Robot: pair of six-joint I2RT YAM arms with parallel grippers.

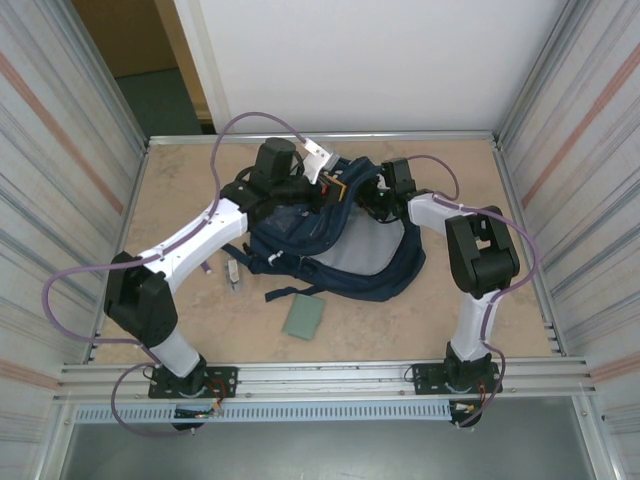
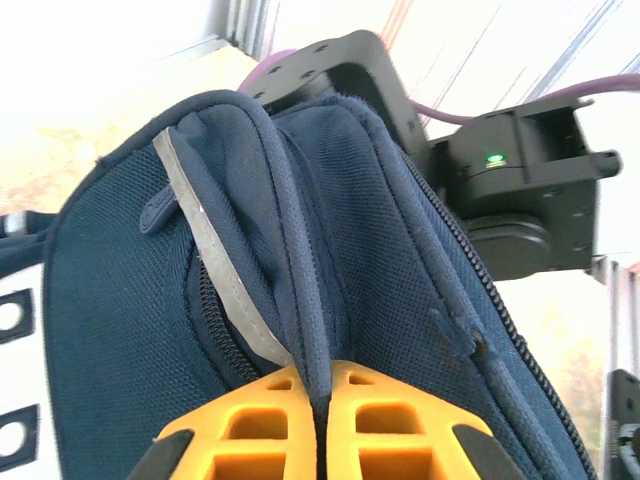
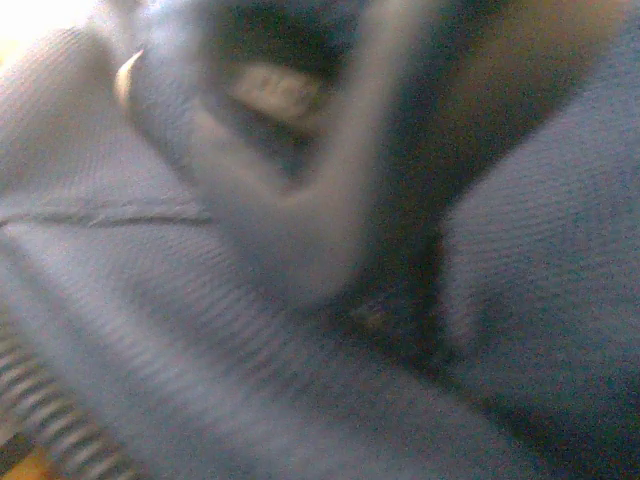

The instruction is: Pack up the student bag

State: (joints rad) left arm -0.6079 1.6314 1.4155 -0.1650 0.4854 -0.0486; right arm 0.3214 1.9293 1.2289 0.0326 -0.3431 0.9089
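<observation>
The navy student bag [image 1: 340,255] lies at the table's middle, its top end lifted toward the back. My left gripper [image 1: 330,188] is at that raised top edge. In the left wrist view its orange fingers [image 2: 255,420] are shut on a navy fabric fold of the bag [image 2: 120,300], beside a grey stripe and a zipper. My right gripper [image 1: 368,196] is pushed into the bag's top from the right, its fingertips hidden by fabric. The right wrist view is blurred navy bag cloth [image 3: 250,380] pressed close, so whether that gripper is open or shut is not visible.
A flat grey-green rectangular item [image 1: 302,318] lies on the table in front of the bag. A small pale object [image 1: 232,276] sits to the bag's left by a strap. Metal walls close in both sides and a rail runs along the near edge.
</observation>
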